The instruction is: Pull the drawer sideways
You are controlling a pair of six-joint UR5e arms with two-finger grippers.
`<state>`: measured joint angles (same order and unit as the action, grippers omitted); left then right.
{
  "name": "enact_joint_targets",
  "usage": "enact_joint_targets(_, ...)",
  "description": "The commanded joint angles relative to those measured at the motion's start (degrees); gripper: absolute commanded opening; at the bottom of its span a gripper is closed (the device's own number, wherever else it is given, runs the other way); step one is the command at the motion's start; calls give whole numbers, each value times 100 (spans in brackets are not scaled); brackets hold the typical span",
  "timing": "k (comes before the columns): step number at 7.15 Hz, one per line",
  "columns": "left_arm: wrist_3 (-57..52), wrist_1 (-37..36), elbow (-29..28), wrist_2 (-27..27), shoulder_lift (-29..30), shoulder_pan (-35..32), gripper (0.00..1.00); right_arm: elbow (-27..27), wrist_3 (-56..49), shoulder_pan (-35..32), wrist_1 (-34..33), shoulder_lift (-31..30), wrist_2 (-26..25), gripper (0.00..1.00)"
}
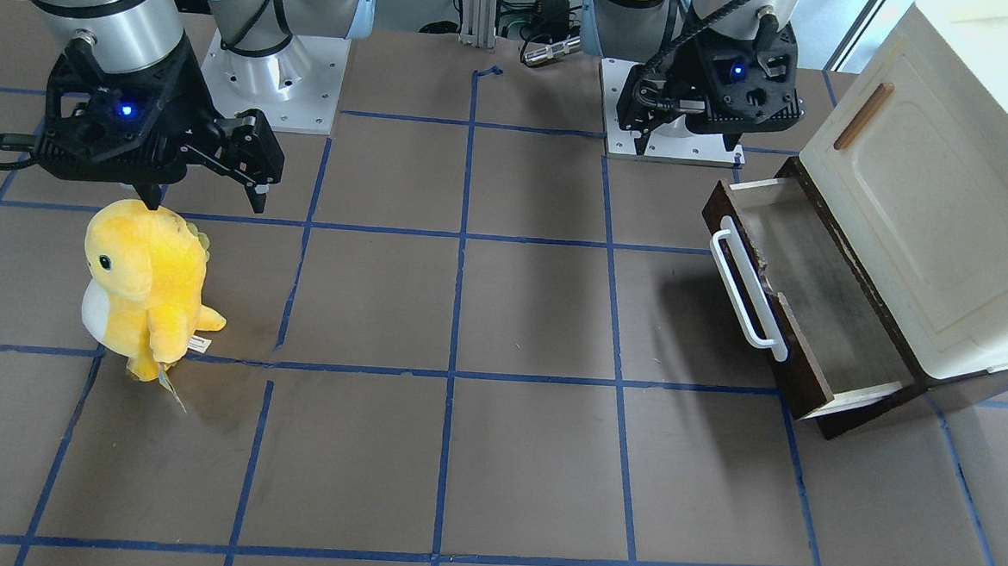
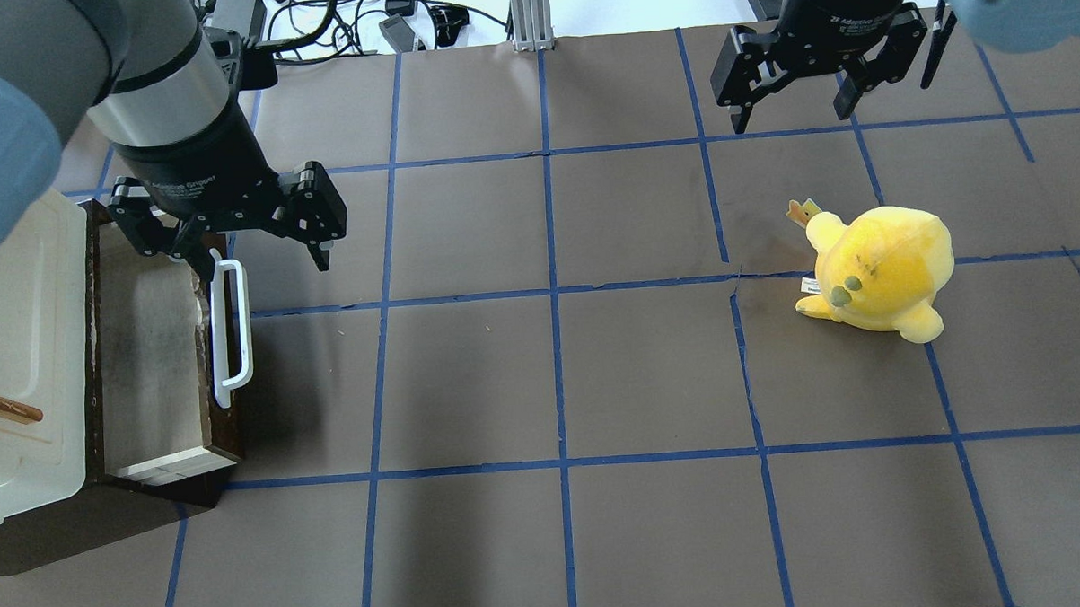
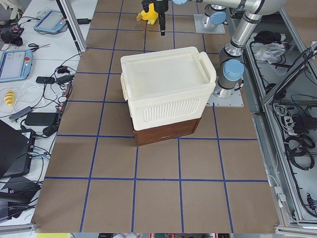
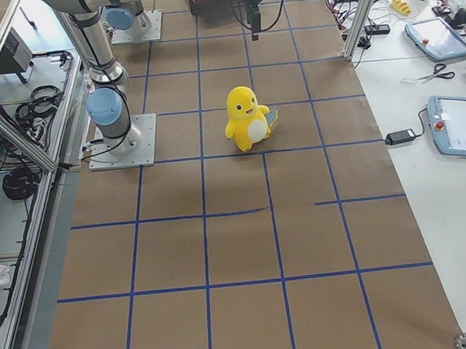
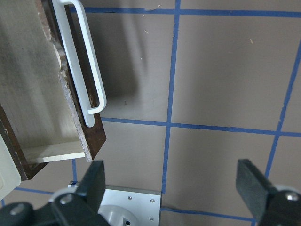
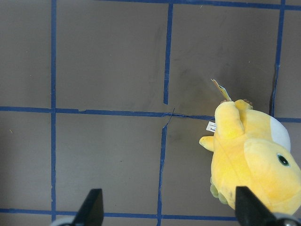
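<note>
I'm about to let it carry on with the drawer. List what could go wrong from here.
1. The left gripper hangs open near one end of the white handle, not around it; closing there may miss or grip off-centre and skew the drawer.
2. The drawer already stands well out; further pulling might drag the cream cabinet.
3. The drawer front's chipped inner edge could snag a finger.

The drawer [image 2: 146, 353] stands pulled out on the table's [image 2: 552, 384] left side, its white bar handle [image 2: 233, 332] facing right. The left gripper [image 2: 265, 264] hangs spread wide by the handle's far end. Over at the far right, the right gripper [image 2: 791, 115], fingers apart, hangs beyond a yellow plush toy [image 2: 880, 269].
</note>
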<state>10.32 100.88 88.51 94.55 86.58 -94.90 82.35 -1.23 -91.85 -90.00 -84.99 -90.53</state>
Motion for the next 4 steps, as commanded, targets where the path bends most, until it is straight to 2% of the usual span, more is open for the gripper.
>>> enact_joint_targets(1, 40, 107, -114, -51, -27, 68, 100, 0, 0, 0, 0, 0, 0, 100)
enact_joint_targets(4, 32, 195, -114, -304, -9, 94, 100, 0, 0, 0, 0, 0, 0, 100)
